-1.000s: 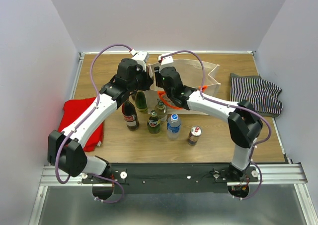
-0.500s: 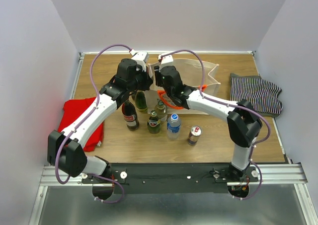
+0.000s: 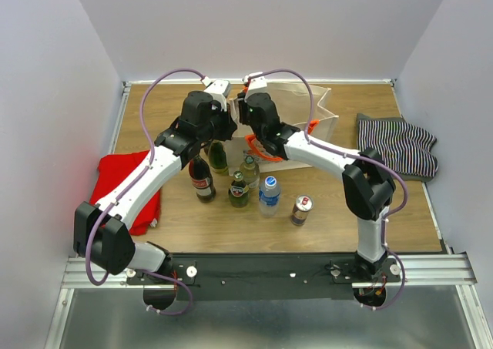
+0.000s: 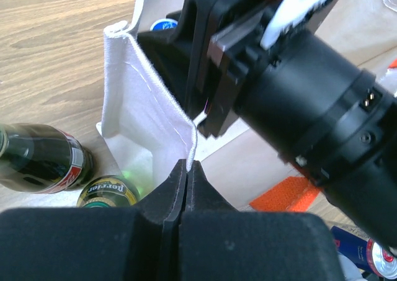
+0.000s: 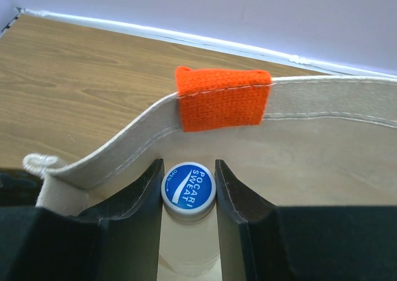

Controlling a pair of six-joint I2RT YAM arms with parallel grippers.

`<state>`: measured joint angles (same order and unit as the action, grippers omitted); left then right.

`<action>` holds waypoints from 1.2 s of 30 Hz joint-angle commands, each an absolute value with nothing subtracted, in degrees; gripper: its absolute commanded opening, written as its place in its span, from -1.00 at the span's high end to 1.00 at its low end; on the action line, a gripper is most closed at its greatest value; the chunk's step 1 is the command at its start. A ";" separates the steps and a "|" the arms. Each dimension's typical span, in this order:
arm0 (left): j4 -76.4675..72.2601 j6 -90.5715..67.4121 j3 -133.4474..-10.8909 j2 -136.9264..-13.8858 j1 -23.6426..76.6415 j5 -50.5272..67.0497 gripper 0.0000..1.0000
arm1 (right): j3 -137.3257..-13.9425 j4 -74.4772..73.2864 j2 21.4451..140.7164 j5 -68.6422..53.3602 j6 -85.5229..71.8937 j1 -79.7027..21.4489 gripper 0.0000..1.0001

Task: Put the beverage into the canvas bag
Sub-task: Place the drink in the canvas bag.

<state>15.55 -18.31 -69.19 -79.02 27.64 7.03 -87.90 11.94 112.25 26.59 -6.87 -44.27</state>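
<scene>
Right wrist view: the beverage point(image 5: 188, 189), a bottle with a blue cap, stands upright inside the mouth of the canvas bag point(image 5: 322, 116), just below the orange tab point(image 5: 223, 98).
Right gripper point(image 5: 188, 169): about a third open, its jaws pressing on both sides of the bottle neck.
Left gripper point(image 4: 187, 169): fully closed, pinching the bag rim and holding it open.
Done: the beverage is grasped and already within the bag opening.
Left to do: I judge it must be lowered and released.
Bench point(image 3: 154, 110): a cola bottle point(image 3: 202, 181), a water bottle point(image 3: 269, 195) and a can point(image 3: 301, 209) stand near the bag.
Writing: the cap reads "POCARI SWEAT"; other labels are not clear.
</scene>
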 commanded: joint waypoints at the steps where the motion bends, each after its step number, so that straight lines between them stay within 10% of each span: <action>1: 17.23 -17.49 -68.73 -78.22 28.30 7.91 1.00 | -91.58 19.86 112.41 27.95 -5.98 -42.28 0.99; 36: 19.60 -17.49 -70.31 -79.80 28.30 3.08 1.00 | -91.05 8.62 110.92 17.40 -9.23 -44.12 0.97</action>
